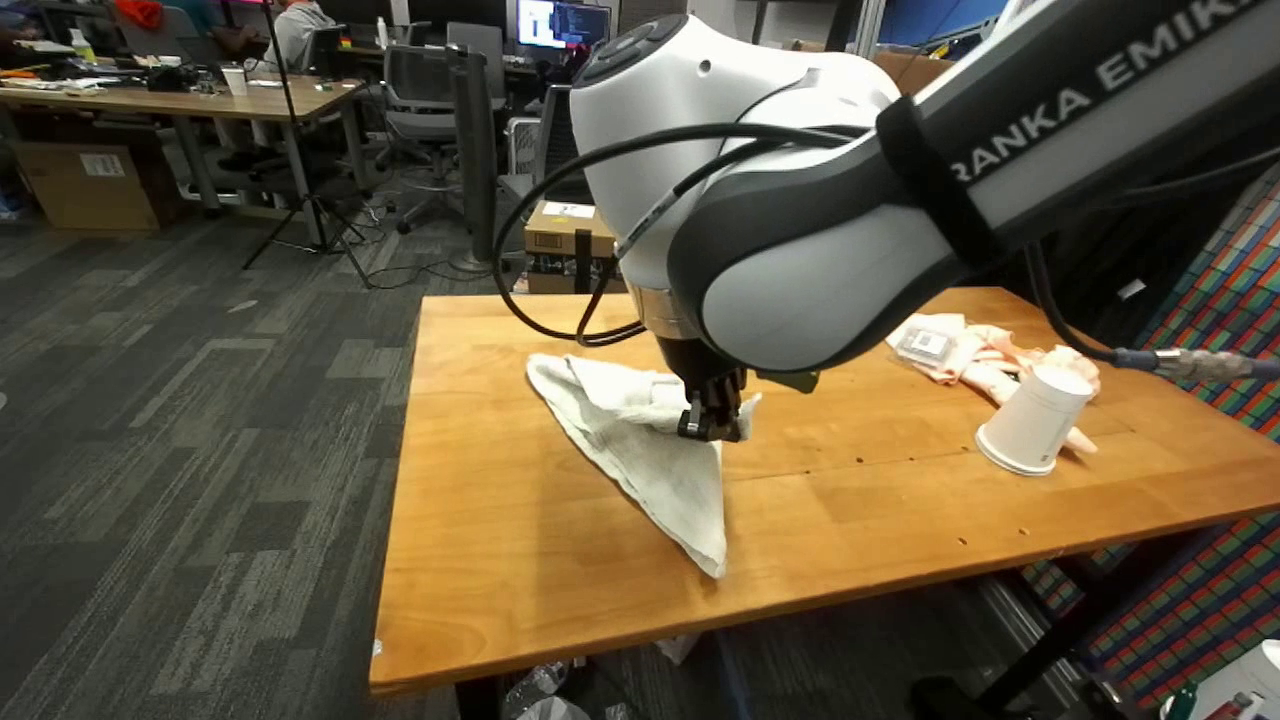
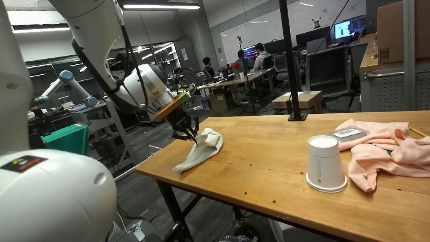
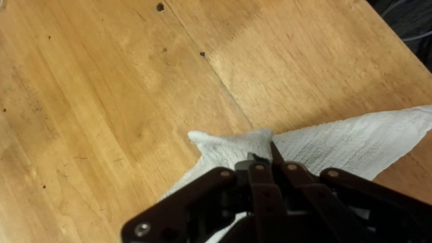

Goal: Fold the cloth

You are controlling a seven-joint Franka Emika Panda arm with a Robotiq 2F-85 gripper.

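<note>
The jaws of the gripper point(image 3: 267, 155) look clenched on a pinch of the cloth point(image 1: 640, 460), which lies beneath them, a long corner running off to one side. The fold seems part made. The pinch is best drawn over slowly, low to the table point(image 2: 268, 151), and laid flat; the jaws should then part gently and rise straight, lest they drag the layers askew.

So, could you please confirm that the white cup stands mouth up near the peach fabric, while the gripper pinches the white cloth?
Not quite: the white cup stands mouth down, not up, near the peach fabric, as both exterior views show, while the gripper pinches the white cloth.
</note>
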